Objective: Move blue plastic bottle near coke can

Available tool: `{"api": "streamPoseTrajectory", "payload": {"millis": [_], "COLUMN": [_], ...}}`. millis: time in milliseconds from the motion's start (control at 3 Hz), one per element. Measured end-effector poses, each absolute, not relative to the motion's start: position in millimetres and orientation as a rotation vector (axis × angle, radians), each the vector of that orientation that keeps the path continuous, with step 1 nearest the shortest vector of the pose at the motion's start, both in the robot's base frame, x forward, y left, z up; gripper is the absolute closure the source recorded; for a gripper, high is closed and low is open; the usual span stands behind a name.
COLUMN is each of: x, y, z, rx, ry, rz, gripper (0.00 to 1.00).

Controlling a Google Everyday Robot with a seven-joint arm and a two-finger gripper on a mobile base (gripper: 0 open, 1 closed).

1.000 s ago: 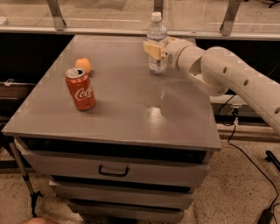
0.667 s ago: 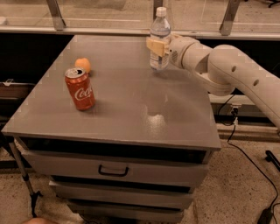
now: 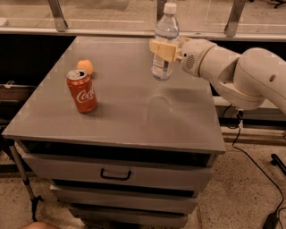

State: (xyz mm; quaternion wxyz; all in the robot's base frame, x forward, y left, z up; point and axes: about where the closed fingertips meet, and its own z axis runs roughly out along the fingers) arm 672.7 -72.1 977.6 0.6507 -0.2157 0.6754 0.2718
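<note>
Newly raised off the table point(image 3: 134, 120), blue plastic bottle point(image 3: 166, 29) hangs upright, clamped by the claw point(image 3: 163, 50), arm point(image 3: 232, 74) outstretched.

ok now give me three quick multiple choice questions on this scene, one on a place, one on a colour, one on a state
1. Where is the orange fruit?
A) on the table, just behind the coke can
B) in a drawer
C) on the floor

2. What colour is the cap of the blue plastic bottle?
A) red
B) white
C) black

3. What is the hand, over the table's back right, doing?
A) open above the can
B) lying flat on the table
C) shut on the bottle

Answers:
1 A, it sits on the tabletop just past the can.
2 B, the screw cap is white.
3 C, it clamps the bottle's middle.
</note>
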Motion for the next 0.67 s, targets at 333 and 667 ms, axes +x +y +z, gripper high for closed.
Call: {"api": "streamPoseTrajectory", "payload": {"millis": [333,667], "x": [618,576], "y": [-54,-26], "z": [977,978], "rx": [-0.550,-0.638], "ry": [1.519,1.495], "rz": [0.680,0.731], "gripper": [1.00,1.00]}}
